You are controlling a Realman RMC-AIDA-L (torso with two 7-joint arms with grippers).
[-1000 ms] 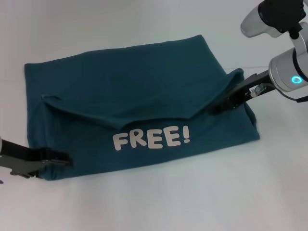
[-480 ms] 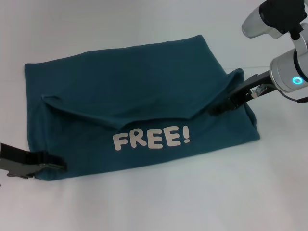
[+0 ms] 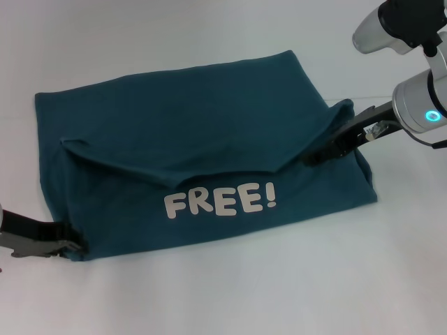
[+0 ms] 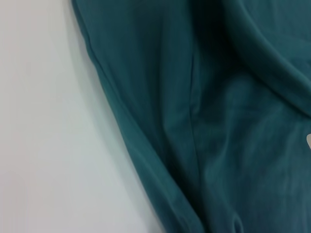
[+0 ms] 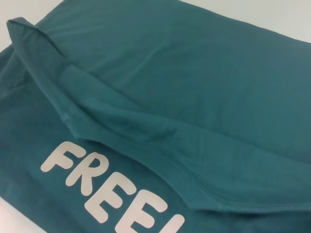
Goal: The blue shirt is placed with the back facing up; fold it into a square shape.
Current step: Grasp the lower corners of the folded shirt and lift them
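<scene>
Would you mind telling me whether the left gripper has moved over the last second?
Yes. The left gripper has moved slightly toward the robot's left, at the dark teal-blue cotton shirt's near-left corner; the white "FREE!" lettering has not shifted.

The right arm (image 3: 419, 105) ends in a smooth silver-grey cylindrical wrist housing with a small ring light glowing cyan on its side. Above it sits a rounded silver link joined to a black section at the picture's top corner. From the wrist a flat black bracket runs out to the right gripper (image 3: 318, 156), whose fingers are slim, black and angular, with a patch of bare metal hardware and fine wiring near their base. The left gripper (image 3: 66, 245) is built the same way: a black bar, a grey metal plate beneath it, short black fingers at the tip.
</scene>
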